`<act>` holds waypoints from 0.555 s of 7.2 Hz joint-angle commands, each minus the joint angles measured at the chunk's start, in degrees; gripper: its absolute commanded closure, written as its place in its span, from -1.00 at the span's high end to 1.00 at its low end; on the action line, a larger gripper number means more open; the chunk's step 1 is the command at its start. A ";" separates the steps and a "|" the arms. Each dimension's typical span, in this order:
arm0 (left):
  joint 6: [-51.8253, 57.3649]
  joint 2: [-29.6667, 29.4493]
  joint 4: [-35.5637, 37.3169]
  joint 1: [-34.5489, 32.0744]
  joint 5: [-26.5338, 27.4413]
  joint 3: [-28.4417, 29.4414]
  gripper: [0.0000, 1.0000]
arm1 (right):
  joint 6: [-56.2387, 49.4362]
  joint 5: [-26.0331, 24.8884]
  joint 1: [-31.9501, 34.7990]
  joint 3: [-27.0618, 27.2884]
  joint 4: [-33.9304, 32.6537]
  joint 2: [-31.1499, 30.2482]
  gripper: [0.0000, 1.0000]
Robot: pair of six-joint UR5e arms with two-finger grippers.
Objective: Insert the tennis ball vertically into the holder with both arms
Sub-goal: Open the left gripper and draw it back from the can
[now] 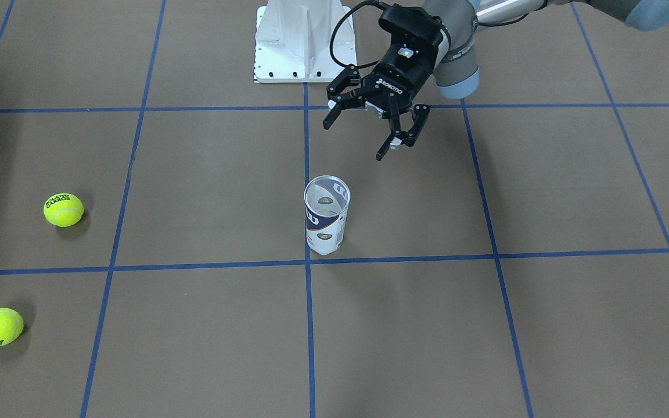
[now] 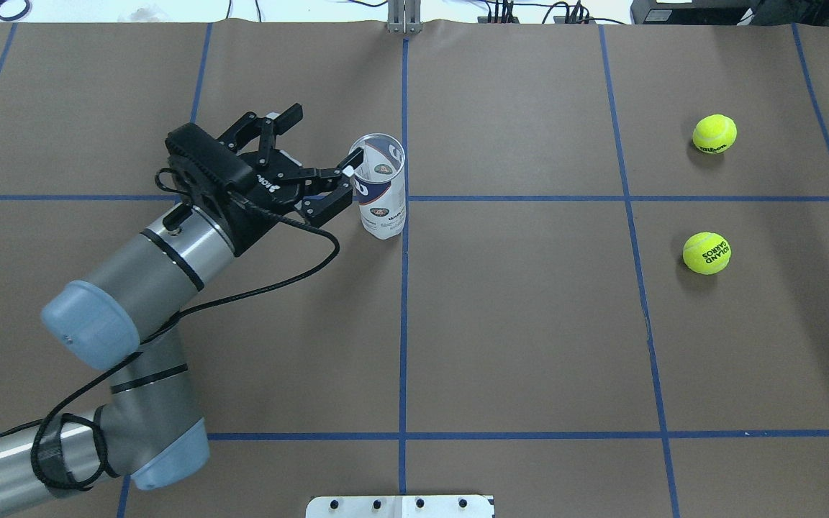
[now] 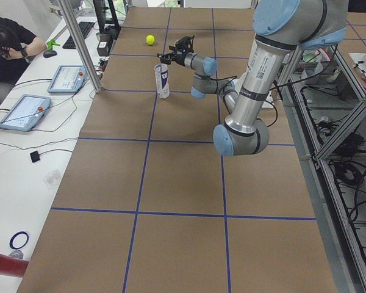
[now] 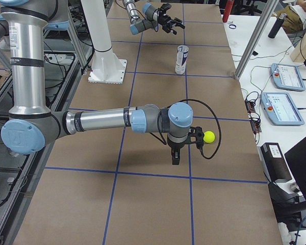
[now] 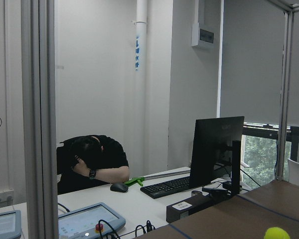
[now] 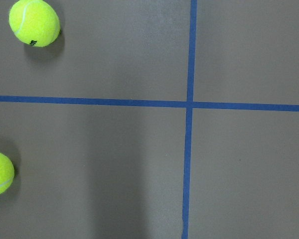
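The clear plastic cylindrical tennis-ball holder (image 2: 382, 194) with the white and navy label stands upright, mouth open to the top, on the brown paper-covered table (image 2: 529, 324) marked with blue tape lines. It sits just at 9 o'clock of the centre line in the overhead view. No ball shows through its clear wall.

The grey-silver left arm (image 2: 162, 259) reaches in from 8 o'clock. Its black left gripper (image 2: 314, 155) has its fingers spread wide, holding nothing, at 9 o'clock of the holder. In the overhead view one fingertip overlaps the holder's rim. In the front-facing view the left gripper (image 1: 363, 130) is apart from the holder (image 1: 326, 223), at its 1 o'clock.

Two yellow-green tennis balls lie well apart from the holder, toward 3 o'clock in the overhead view. One is printed with black lettering (image 2: 707, 252) and the other (image 2: 714, 134) lies at its 12 o'clock.

The grey-silver right arm (image 4: 102, 121) shows only in the right side view. Its right gripper (image 4: 175, 155) points downward there, and its fingers are spread. One tennis ball (image 4: 208, 136) appears just at its 3 o'clock in that view.
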 commanded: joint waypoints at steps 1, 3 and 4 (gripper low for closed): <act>-5.41 7.09 0.35 -0.74 -8.22 -2.01 0.98 | -0.04 -0.01 0.00 0.12 0.00 0.22 1.00; -10.82 6.76 8.19 -0.04 -15.61 -1.40 0.97 | -0.04 0.08 0.00 0.21 0.09 0.31 1.00; -10.90 6.24 14.70 0.31 -15.90 -1.22 0.97 | -0.12 0.08 0.00 0.21 0.00 1.18 1.00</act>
